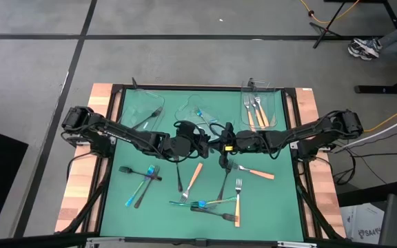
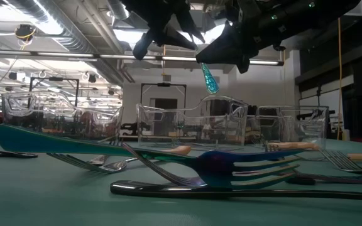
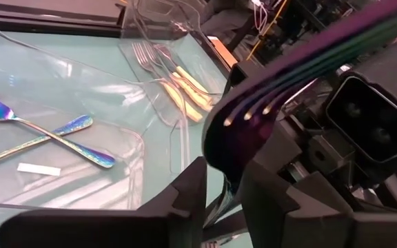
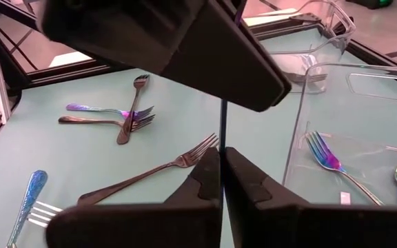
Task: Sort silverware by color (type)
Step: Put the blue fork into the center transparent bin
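— Listing largest first: what heads the entry?
— Green table mat (image 1: pixel 281 207). Next, three clear plastic trays (image 1: pixel 138 103) in a row beyond both grippers.
— Grippers?
— Right gripper (image 4: pixel 220 162): clamped on one iridescent blue-purple fork (image 2: pixel 209 78), held upright above the mat with its teal handle hanging down. Left gripper (image 1: pixel 200 142): just beside it, at the same fork; grip cannot be told.
— Smaller items?
— Loose dark, iridescent and orange-handled forks (image 1: pixel 212 203), scattered on the mat beneath and short of the grippers.
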Tool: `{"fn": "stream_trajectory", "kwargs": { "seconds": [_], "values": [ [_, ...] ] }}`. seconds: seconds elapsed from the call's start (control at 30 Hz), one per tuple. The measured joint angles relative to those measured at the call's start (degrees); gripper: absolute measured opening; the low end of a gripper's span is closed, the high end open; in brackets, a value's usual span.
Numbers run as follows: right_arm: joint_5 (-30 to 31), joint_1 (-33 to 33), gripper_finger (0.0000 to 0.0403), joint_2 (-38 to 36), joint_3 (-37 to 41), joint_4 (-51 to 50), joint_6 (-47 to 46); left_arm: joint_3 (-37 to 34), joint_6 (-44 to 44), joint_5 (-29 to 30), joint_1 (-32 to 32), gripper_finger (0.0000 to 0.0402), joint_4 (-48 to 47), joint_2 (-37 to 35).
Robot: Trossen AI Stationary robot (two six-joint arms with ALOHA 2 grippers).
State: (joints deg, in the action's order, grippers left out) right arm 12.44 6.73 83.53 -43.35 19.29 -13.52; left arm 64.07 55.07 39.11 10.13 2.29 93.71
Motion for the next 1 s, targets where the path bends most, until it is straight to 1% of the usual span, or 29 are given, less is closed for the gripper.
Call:
{"fn": "stream_trajectory", "kwargs": {
  "seconds": [0.13, 0.3, 0.43, 0.6, 0.7, 0.87, 1.0],
  "values": [
    [0.01, -0.01, 0.0000, -0.02, 0.00, -0.13, 0.00, 0.00, -0.17, -0.34, 0.02, 0.0078, -0.09, 0.00],
    [-0.12, -0.40, 0.0000, -1.15, 0.00, -1.34, -0.02, 0.00, -0.24, -3.88, 0.14, 0.0077, -0.23, 0.00],
    [-0.94, -2.01, 0.0000, -3.11, 0.00, -4.26, -0.12, 0.00, -0.28, -2.75, 0.87, 0.0076, -0.40, 0.00],
    [-1.04, -4.24, 0.0000, -5.94, 0.00, -8.22, -0.17, 0.00, -0.28, -2.84, 2.23, 0.0076, -0.39, 0.00],
    [-3.34, -6.02, 0.0000, -7.85, 0.00, -10.77, 0.10, 0.00, -0.27, -2.76, 3.20, 0.0076, -1.27, 0.00],
    [-10.05, -9.89, 0.0000, -10.48, 0.00, -14.81, 0.26, 0.00, -0.14, -2.71, 5.66, 0.0076, -4.54, 0.00],
    [-14.21, -13.22, 0.0000, -11.17, -0.43, -16.64, 0.28, 0.00, -0.17, -2.67, 7.51, 0.0076, -6.85, 0.00]
  ]
}}
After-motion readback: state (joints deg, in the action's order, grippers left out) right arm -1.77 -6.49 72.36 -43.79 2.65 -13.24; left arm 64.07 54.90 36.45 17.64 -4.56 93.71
